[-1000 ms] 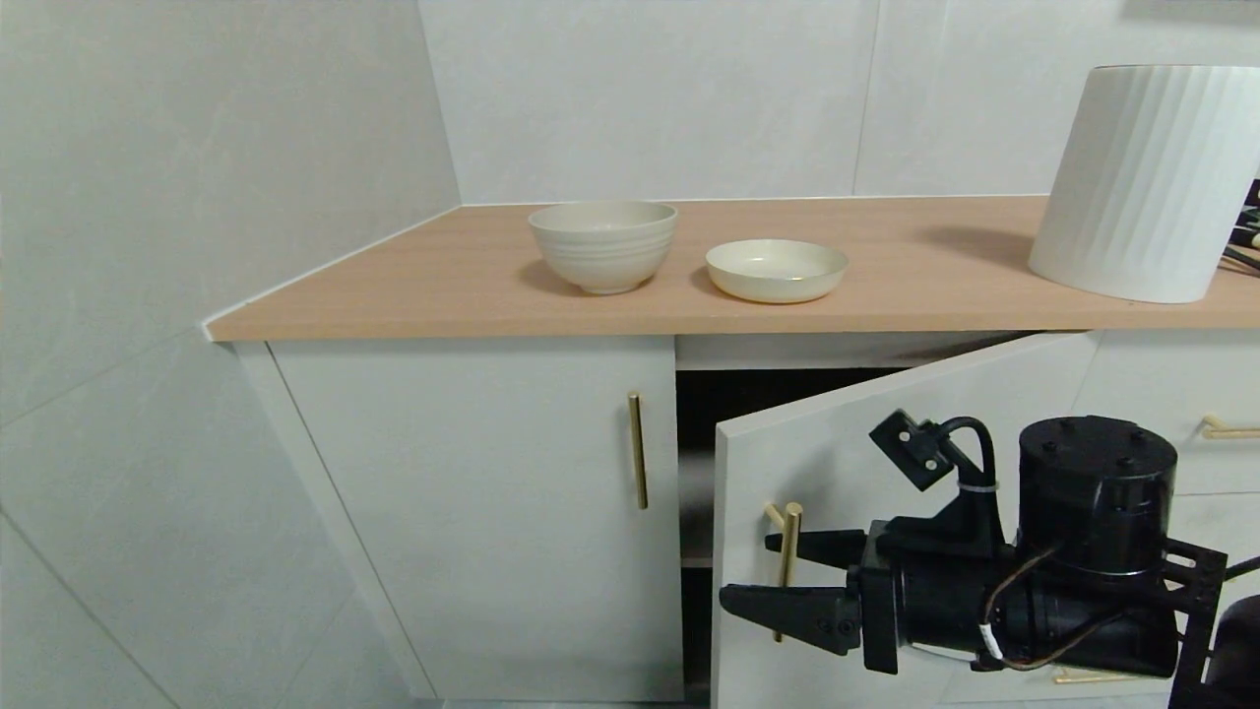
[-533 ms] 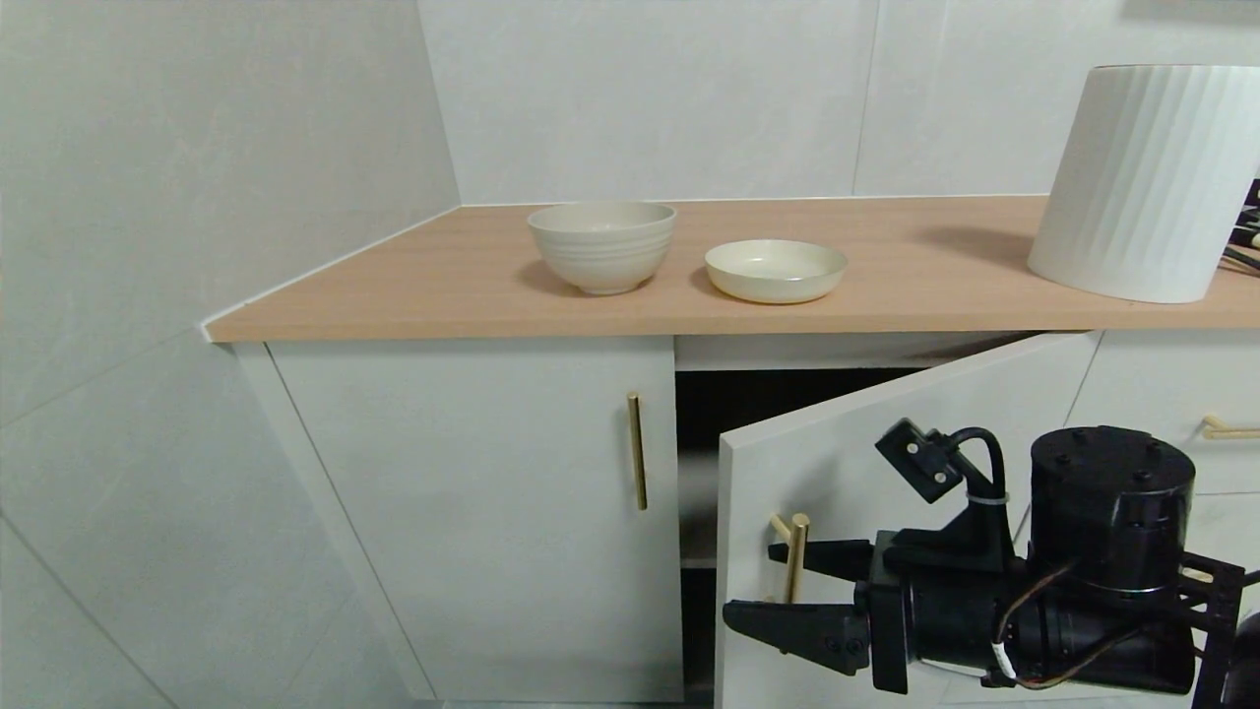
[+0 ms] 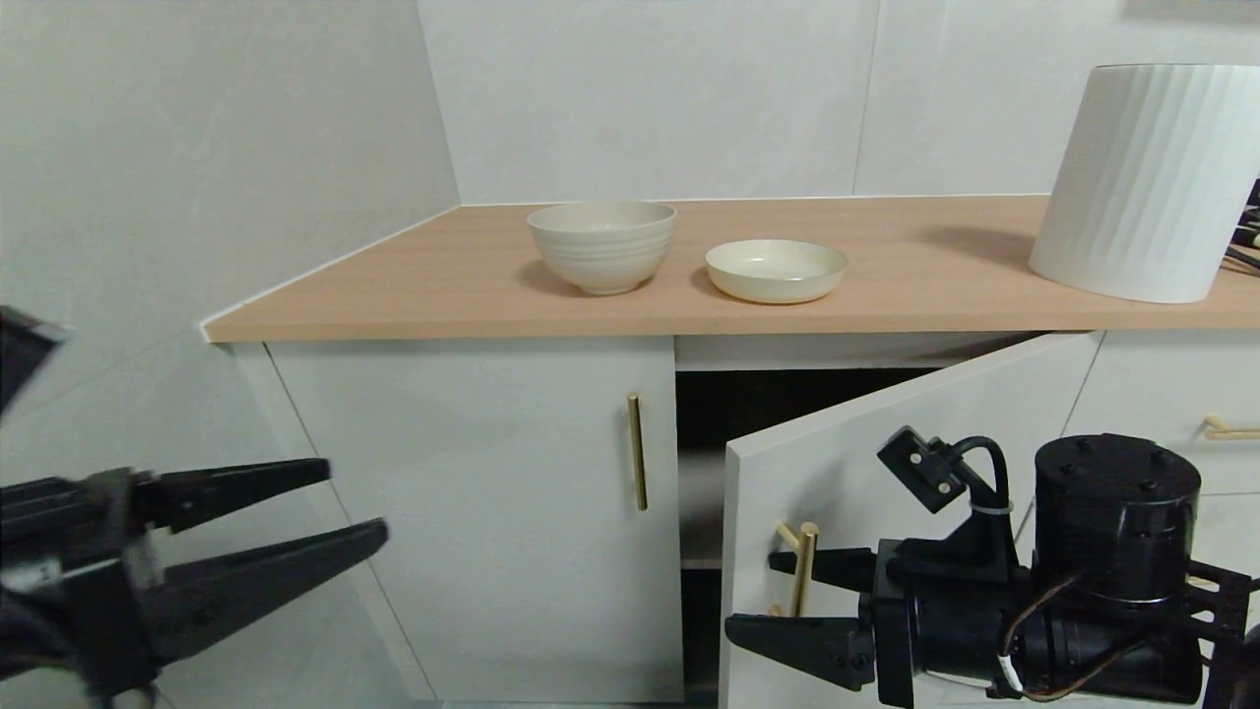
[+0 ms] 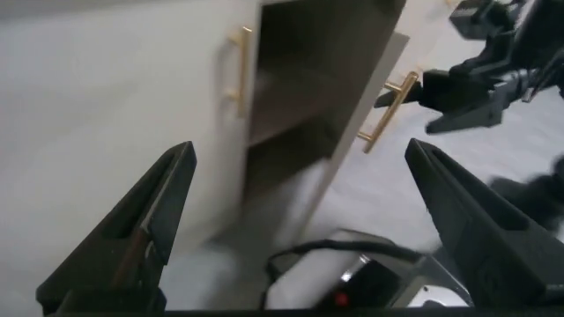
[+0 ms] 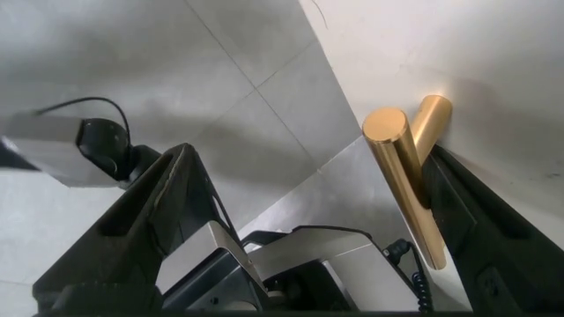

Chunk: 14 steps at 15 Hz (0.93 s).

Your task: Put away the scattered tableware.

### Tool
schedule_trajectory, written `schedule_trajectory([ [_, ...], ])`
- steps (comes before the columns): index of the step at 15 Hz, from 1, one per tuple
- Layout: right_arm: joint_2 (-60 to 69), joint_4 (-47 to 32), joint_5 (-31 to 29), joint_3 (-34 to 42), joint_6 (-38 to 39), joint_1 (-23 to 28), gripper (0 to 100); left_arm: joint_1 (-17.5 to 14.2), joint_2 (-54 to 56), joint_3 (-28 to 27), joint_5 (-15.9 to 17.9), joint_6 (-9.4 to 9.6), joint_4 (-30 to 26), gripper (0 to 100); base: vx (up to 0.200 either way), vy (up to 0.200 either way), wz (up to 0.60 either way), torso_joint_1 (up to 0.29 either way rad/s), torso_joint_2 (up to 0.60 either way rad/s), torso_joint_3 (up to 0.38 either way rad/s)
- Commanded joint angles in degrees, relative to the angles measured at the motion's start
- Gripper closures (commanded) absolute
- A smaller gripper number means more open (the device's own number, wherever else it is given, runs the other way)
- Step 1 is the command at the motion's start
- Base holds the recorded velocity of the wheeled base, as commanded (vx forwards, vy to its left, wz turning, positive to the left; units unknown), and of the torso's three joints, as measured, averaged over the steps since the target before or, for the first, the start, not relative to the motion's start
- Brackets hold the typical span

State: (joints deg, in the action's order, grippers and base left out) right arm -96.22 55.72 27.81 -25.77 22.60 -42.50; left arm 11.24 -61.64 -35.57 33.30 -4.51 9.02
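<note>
A deep cream bowl point(image 3: 601, 246) stands upright on the wooden table point(image 3: 413, 286), mouth facing up; it is round, so it has no long axis; ridged bands ring its outer wall. Just beside it, toward the robot's right and not touching, sits a shallow cream dish point(image 3: 776, 270), also upright and round. Both rest near the table's front edge, above the cabinet. Well apart, at the table's right end, stands a tall white ribbed container point(image 3: 1147, 182).

Below the table, the left cabinet door is shut, its gold bar handle point(image 3: 638, 463) vertical; the right cabinet door point(image 3: 886, 433) hangs partly open, showing a dark interior with a shelf point(image 3: 694, 551). The open door's gold handle point(image 3: 804, 566) also runs vertically.

The right gripper point(image 3: 753, 594) is low at the open door, its arm lying level and pointing toward the robot's left; its jaws are apart with the handle point(image 5: 405, 176) between them; whether they touch it cannot be told.

The left gripper point(image 3: 354, 500) is low on the left, level, pointing toward the cabinet; its jaws are spread wide, holding nothing.
</note>
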Motion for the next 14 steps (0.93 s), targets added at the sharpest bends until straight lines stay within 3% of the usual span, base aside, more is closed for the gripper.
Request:
schedule_trajectory([
  [1, -0.11, -0.09, -0.03, -0.16, 0.07, 0.05, 0, 7.22, -16.94, 3.23, 1.5, -0.94, 8.21, 0, 0.0, 0.0, 0.0, 0.0, 0.0, 0.0],
  [3, -0.37, -0.09, -0.03, -0.07, -0.01, 0.05, 0, 10.73, -21.6, 6.22, 1.5, -3.66, 15.41, 0, 0.0, 0.0, 0.0, 0.0, 0.0, 0.0],
  [5, -0.46, -0.09, -0.03, 0.02, -0.01, 0.05, 0, 14.25, -24.5, 8.85, 1.41, -8.32, 21.48, 0, 0.0, 0.0, 0.0, 0.0, 0.0, 0.0],
  [7, -0.81, -0.09, -0.03, 0.11, -0.01, 0.05, 0, 14.51, -25.73, 9.73, 1.32, -10.26, 25.43, 0, 0.0, 0.0, 0.0, 0.0, 0.0, 0.0],
  [8, -1.07, -0.09, -0.03, 0.11, -0.01, 0.05, 0, 14.51, -25.64, 9.82, 1.32, -10.61, 25.78, 100, 0.0, 0.0, 0.0, 0.0, 0.0, 0.0],
  [12, -1.34, -0.09, -0.03, 0.28, -0.01, 0.05, 0, 14.95, -25.9, 8.59, 1.32, -10.69, 26.22, 100, 0.0, 0.0, 0.0, 0.0, 0.0, 0.0],
  [14, -2.04, -0.09, -0.12, -0.07, 0.07, 0.22, 0, 15.39, -29.24, 4.28, 1.32, -11.66, 26.49, 100, 0.0, 0.0, 0.0, 0.0, 0.0, 0.0],
])
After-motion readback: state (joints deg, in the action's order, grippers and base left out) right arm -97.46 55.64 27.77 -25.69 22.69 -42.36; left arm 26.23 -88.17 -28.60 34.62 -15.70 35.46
